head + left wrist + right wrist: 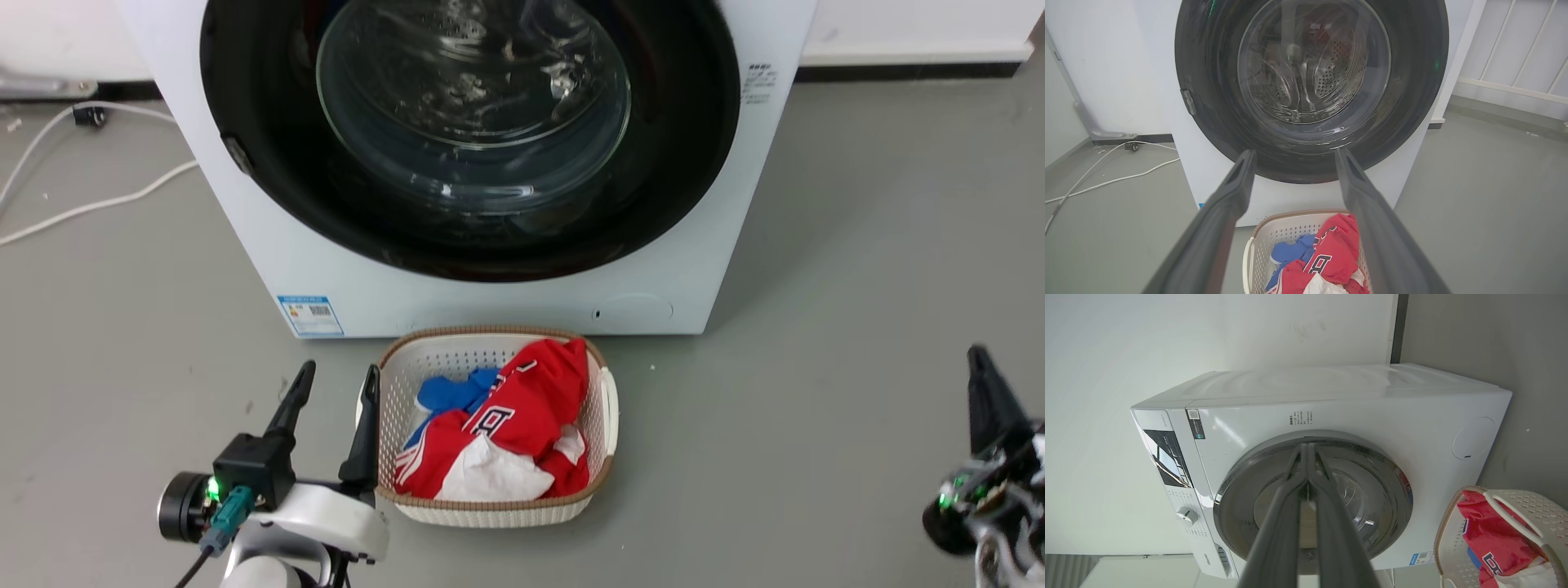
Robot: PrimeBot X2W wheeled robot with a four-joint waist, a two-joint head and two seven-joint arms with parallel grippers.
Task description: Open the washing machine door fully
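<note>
Left hand (339,371): released, both fingers spread apart, grasping nothing. It hovers above the floor (816,286) at the left rim of the laundry basket (490,333), short of the washing machine (490,302). In the left wrist view its fingers point toward the lower part of the washing machine door (678,163).

Right hand (977,359): clenched, fingers pressed together at the tips, nothing between them. It sits at the far right, well apart from machine and basket. In the right wrist view its closed tips line up with the door's rim.

Door: closed, seated flush against the machine's front. The steel drum shows through the glass bowl. A small grey fitting (237,153) sits on the black ring's left edge.

Basket: stands on the floor just in front of the machine, below the door, holding red, blue and white garments (531,400). A white cable (82,208) lies on the floor left of the machine.
</note>
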